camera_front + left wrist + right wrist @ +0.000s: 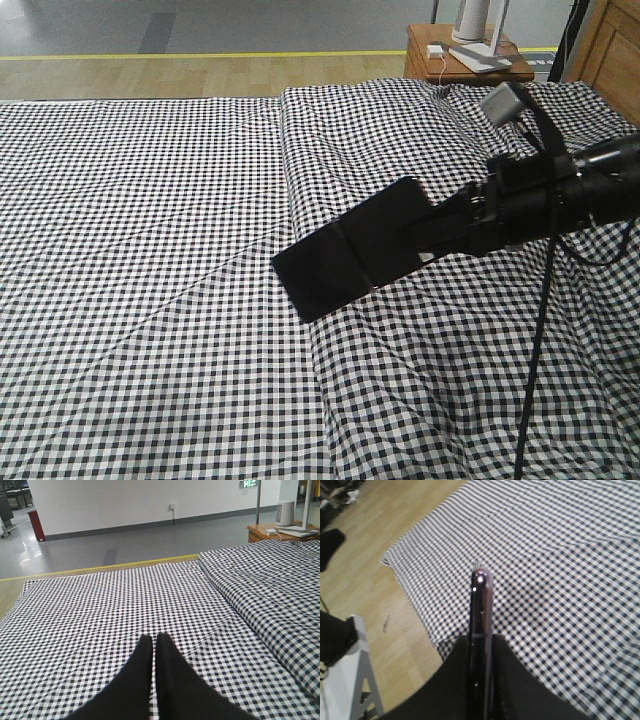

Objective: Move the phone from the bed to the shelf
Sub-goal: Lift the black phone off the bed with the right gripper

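Gripping thin glossy black slab phone by one end in right jaws over black-and-white gingham-check bed; likely stiff, slippery, fragile; left jaws together, empty.

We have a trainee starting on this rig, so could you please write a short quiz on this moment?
1. True or false: the left pincer holds the phone.
2. The left pincer is: A) open, B) shut, C) out of view.
3. Fill in: the right pincer holds the phone over the checked ____.

Key: 1 false; 2 B; 3 bed.
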You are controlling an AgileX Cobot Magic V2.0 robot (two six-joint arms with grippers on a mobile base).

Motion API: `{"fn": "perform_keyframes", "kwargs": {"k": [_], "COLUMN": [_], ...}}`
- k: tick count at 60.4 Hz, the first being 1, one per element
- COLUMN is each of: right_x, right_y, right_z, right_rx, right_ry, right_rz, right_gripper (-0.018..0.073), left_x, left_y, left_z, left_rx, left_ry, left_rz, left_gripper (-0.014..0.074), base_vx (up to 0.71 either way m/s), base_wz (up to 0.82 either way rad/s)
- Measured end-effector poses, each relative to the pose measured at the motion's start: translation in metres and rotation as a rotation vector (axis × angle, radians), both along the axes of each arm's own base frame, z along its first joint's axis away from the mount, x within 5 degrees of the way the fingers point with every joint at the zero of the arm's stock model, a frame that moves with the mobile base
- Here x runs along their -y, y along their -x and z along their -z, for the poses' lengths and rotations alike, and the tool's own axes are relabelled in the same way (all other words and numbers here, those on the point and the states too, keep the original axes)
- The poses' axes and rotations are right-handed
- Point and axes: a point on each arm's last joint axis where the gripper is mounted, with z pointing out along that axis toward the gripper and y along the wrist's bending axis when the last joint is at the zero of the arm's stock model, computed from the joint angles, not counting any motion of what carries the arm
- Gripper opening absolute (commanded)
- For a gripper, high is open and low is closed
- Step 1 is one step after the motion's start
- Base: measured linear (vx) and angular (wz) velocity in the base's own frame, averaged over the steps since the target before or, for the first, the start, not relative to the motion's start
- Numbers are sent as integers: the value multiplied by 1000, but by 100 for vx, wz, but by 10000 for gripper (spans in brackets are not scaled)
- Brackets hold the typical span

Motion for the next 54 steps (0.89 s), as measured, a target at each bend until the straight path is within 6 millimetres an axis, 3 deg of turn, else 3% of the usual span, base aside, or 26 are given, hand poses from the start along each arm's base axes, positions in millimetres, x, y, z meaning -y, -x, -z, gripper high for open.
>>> {"fn": "perform_keyframes", "kwargs": {"k": [24, 54], "right_x": [-56, -62], "right_y": [22, 23], "right_z": [-3, -6], "right_rx": [13, 23], "right_ry": [-38, -78], "right_rz": [-194, -203], "right_gripper": [-3, -3], "left_x": [0, 0], "left_y": [0, 0], "left_z": [0, 0], "left_rx": [0, 0], "left_ry": [0, 0], "left_rz": [0, 0], "left_gripper": [1, 1], "base_vx": [0, 0], "base_wz": [0, 0]}}
